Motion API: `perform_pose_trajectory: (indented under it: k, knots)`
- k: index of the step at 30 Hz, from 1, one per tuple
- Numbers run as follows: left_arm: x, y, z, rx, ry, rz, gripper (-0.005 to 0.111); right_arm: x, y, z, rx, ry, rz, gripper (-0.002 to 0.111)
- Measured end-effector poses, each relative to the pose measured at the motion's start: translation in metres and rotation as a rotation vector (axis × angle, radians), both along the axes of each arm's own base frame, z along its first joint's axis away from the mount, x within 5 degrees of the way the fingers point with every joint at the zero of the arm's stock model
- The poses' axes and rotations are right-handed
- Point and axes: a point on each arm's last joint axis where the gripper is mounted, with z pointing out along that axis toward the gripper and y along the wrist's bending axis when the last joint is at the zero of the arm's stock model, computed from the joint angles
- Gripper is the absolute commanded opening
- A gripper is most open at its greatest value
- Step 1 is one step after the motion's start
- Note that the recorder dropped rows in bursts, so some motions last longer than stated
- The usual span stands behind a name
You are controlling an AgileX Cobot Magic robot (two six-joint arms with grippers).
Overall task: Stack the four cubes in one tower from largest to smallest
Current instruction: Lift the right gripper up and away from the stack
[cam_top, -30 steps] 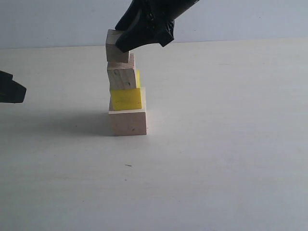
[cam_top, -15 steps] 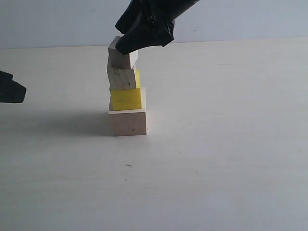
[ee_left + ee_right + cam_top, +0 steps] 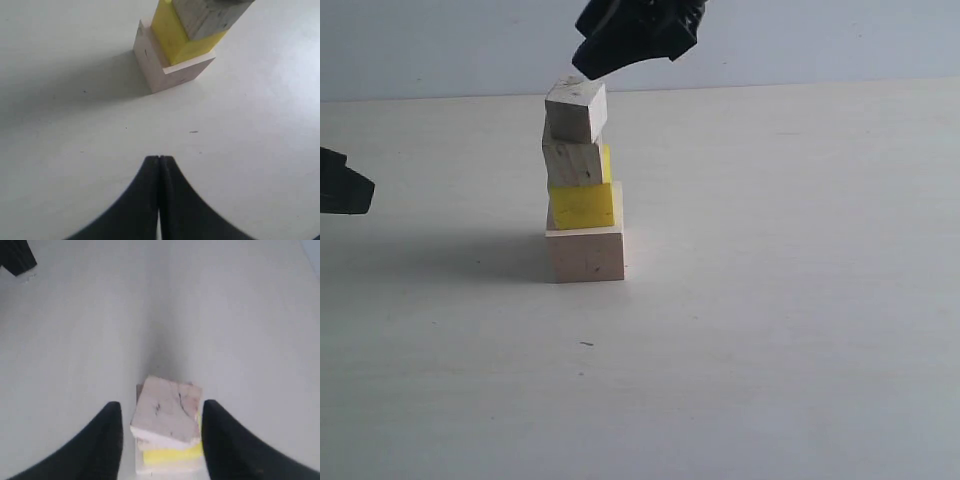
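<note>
Black right hand (image 3: 161, 403) gapes in wrist view only.

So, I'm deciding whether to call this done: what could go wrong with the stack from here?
The top cube sits twisted and looks tilted on the medium cube, so it may slip off. The open right gripper hangs just above it, with a finger on either side. A sideways move could knock it off.

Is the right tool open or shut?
Open. The right tool holds its fingers apart and hangs above the top cube without touching it.
</note>
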Motion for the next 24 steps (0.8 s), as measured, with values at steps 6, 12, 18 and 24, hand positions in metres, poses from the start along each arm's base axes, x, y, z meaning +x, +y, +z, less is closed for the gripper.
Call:
perform_pose_trajectory:
  k: [6, 12, 18, 24]
  knots:
    - [0.0, 0.0, 0.0, 0.0, 0.0, 0.0, 0.0, 0.004, -0.014, -0.009, -0.181, 0.011, -0.093, 0.0]
    - [0.0, 0.0, 0.0, 0.0, 0.0, 0.0, 0.0, 0.008, -0.009, -0.02, -0.146, 0.069, -0.096, 0.0]
    - [0.0, 0.0, 0.0, 0.0, 0.0, 0.0, 0.0, 0.016, -0.004, -0.041, -0.158, 0.121, -0.092, 0.0]
    - [0.001, 0.0, 0.001, -0.004, -0.012, 0.004, 0.0, 0.016, -0.005, -0.043, -0.175, 0.119, -0.093, 0.0]
